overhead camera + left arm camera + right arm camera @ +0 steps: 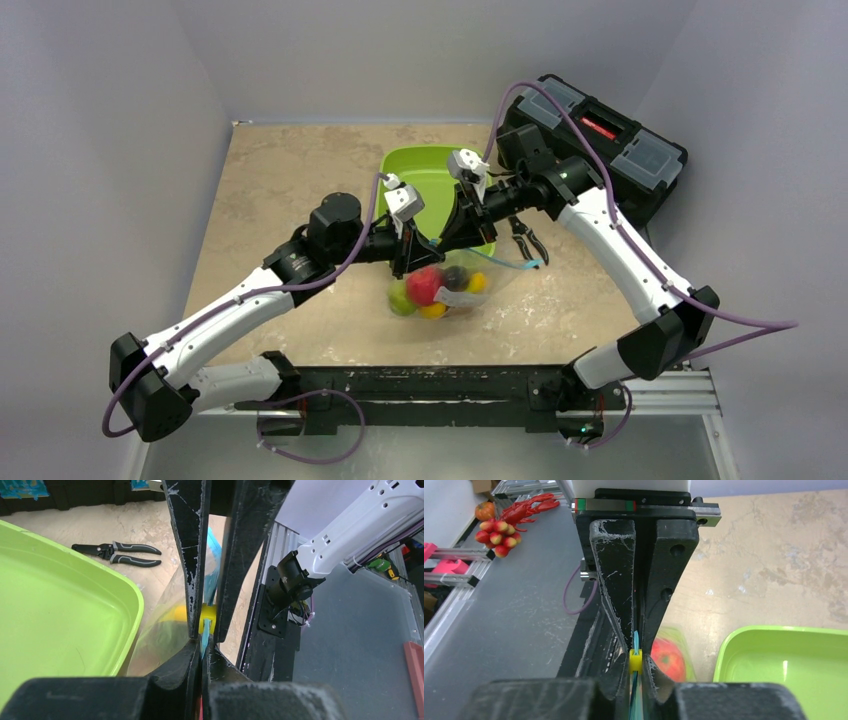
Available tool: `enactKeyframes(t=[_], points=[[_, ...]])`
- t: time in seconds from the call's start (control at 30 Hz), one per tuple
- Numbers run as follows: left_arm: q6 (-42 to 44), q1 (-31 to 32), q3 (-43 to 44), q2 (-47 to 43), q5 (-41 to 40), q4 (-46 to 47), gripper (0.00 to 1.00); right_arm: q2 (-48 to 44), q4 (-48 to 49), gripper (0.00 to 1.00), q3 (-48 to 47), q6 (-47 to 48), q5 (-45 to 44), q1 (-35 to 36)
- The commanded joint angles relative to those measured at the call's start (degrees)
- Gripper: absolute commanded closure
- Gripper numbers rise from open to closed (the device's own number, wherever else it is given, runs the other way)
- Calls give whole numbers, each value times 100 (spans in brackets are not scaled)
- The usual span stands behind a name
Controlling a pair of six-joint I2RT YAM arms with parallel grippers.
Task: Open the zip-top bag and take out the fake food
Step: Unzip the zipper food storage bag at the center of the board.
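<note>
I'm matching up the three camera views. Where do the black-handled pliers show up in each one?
Top external: the pliers lie just right of the green tray, near the picture's centre.
Left wrist: the pliers are in the upper left, beyond the green tray.
Right wrist: not in it.
Shared landmark: the green tray, in all three views; lower right in the right wrist view.

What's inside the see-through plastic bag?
In the clear zip-top bag I see a red toy apple, a green toy pear, a yellow piece, an orange piece and a dark round one. Anything underneath them is covered.
</note>
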State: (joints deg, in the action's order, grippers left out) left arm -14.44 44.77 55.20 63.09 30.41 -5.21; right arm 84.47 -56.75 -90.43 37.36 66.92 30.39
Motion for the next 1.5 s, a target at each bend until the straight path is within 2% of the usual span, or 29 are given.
enactKeyframes(t=[0.0, 0.3, 0.9, 1.1, 1.13, 1.27, 1.3, 1.37, 1.47], points=[[-41, 14, 190, -35, 85, 255, 100, -56, 232, 98, -180, -150, -141, 26], [104, -39, -170, -411, -185, 328, 100, -96, 360, 100, 15, -238, -405, 28], [239, -116, -344, -728, -441, 222, 100, -163, 418, 100, 197, -316, -511, 25], [59, -140, -502, -798, -374, 651, 100, -170, 407, 100, 219, -326, -396, 28], [-2, -137, -556, -786, -316, 786, 98, -163, 402, 100, 214, -326, -350, 23], [-52, -140, -615, -676, 60, 950, 51, -162, 384, 100, 206, -326, -267, 26], [-18, -143, -622, -636, 129, 942, 44, -167, 384, 100, 205, -326, -255, 20], [61, -144, -632, -602, 181, 923, 39, -167, 371, 100, 217, -313, -237, 24], [186, -137, -633, -545, 171, 889, 39, -174, 367, 100, 218, -311, -208, 28]])
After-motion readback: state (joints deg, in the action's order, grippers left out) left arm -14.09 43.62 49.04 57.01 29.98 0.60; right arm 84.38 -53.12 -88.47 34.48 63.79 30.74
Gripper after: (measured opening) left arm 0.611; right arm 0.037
